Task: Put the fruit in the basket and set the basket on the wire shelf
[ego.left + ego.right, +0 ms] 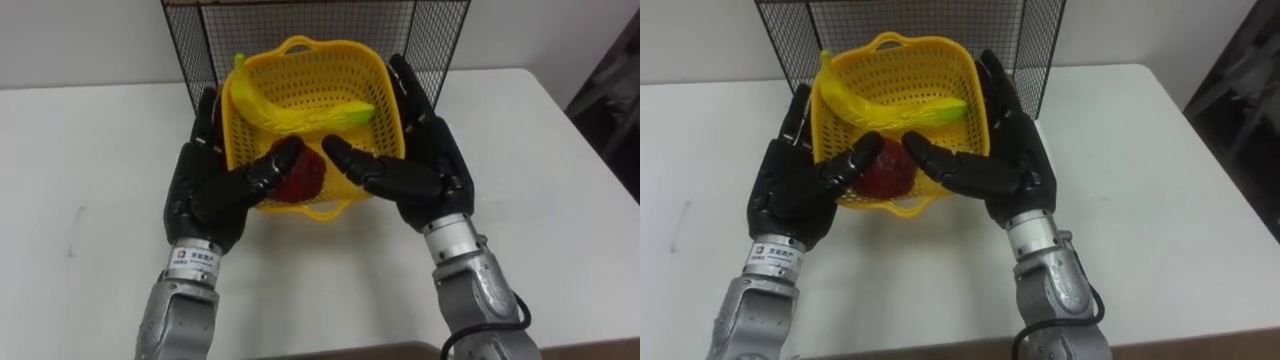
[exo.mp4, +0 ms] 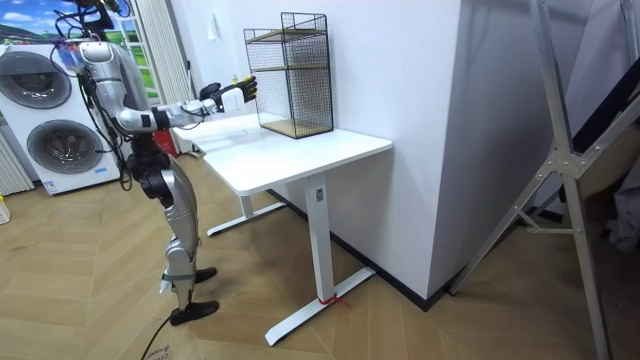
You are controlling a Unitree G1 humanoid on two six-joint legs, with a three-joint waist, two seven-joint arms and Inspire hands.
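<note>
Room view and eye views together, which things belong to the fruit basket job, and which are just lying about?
Belongs to the job: yellow basket; banana and red fruit inside it; wire shelf; left hand and right hand, flat against the basket's sides.

Just about: white table; washing machines; metal stand.

Yellow plastic lattice basket (image 1: 330,78) sits between both hands over the white table (image 1: 90,150), directly in front of the black wire shelf (image 1: 200,30). Left hand (image 1: 205,190) and right hand (image 1: 430,170) press flat against its sides, fingers straight, thumbs reaching across the near rim. Inside are a yellow banana (image 1: 290,118) and a round red fruit (image 1: 303,178).
</note>
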